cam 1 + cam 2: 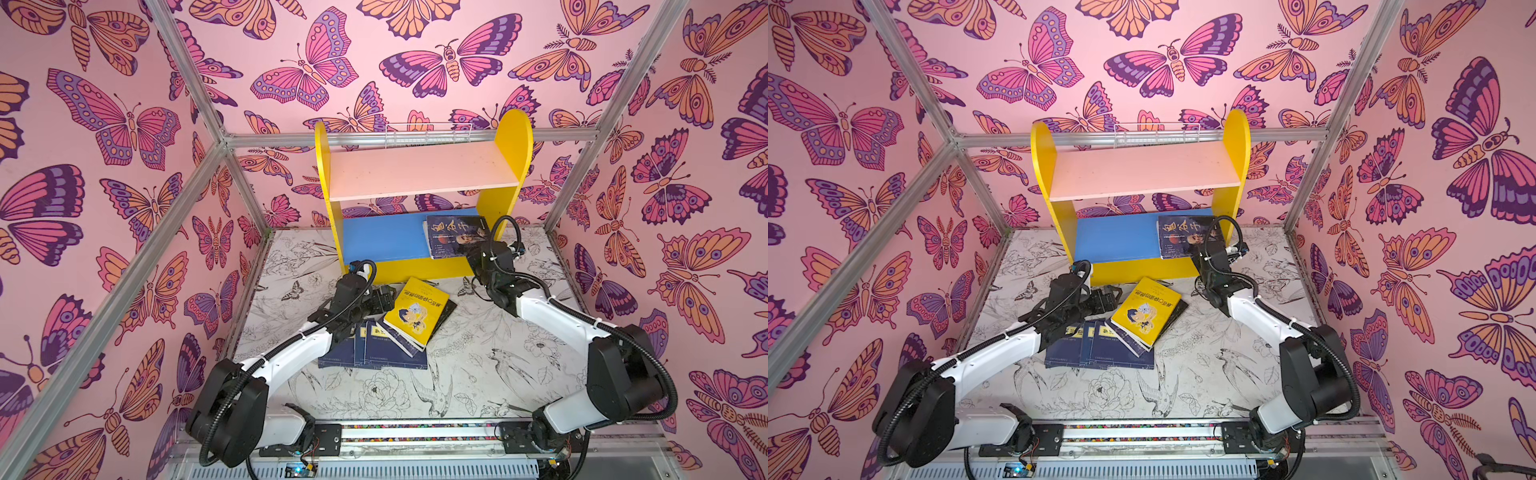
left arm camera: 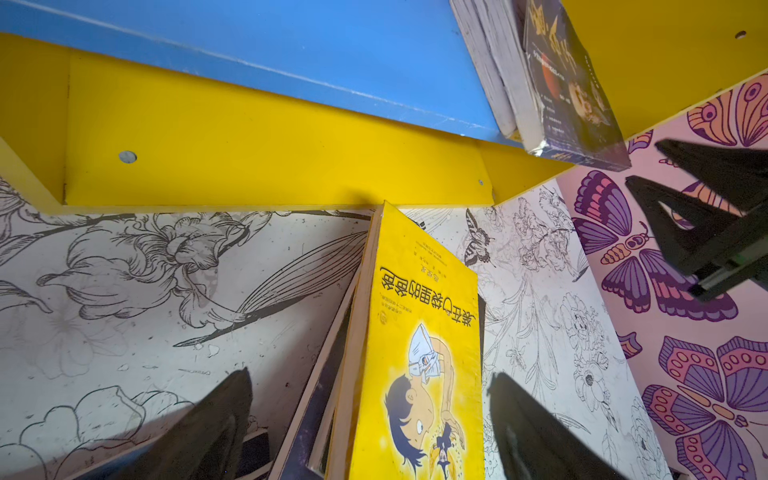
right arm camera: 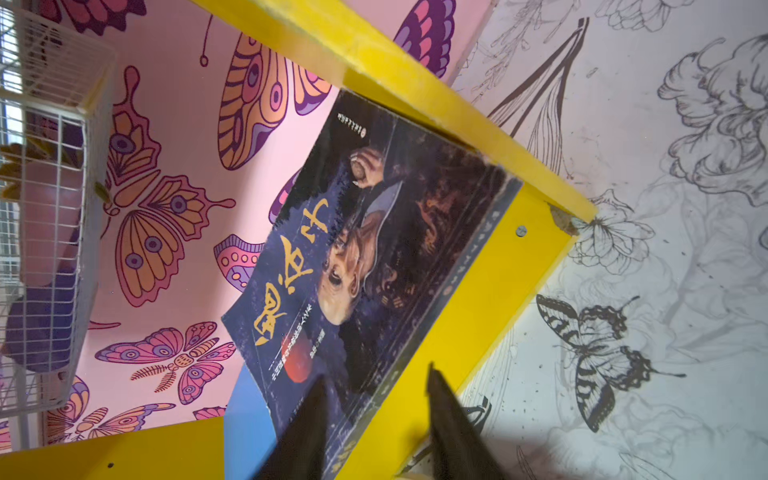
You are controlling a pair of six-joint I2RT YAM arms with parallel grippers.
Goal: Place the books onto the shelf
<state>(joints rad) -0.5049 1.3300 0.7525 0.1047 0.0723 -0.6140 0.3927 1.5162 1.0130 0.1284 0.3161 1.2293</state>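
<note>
**One book pile on the shelf, the rest on the table**

The shelf [image 1: 515,137] stands at the middle of the table's [image 1: 478,374] back edge. Its pink board [image 1: 419,170] is bare. On the blue board [image 1: 382,241], at the right end beside the side panel, the portrait book [image 1: 453,235] lies flat. Its front edge juts over the board's front. The left wrist view shows the page edges of a second book [image 2: 490,62] under it.

The right gripper [image 3: 377,372] sits at that book's front right corner. Its jaws are narrowly apart, and the left wrist view shows wall between the fingers and no book. Whether a finger touches the cover, I cannot tell.

The other books lie in a loose pile at the table's middle, just in front of the shelf. The yellow book [image 1: 417,311] is on top, tilted, with its far corner near the shelf's base strip. A black book [image 1: 451,307] shows under its right side. The navy books [image 1: 386,353] fan out flat toward the front edge.

The left gripper [image 2: 370,372] hangs over the pile's left side with its jaws wide. In its wrist view one finger stands on each side of the yellow book, neither pressing it.
</note>
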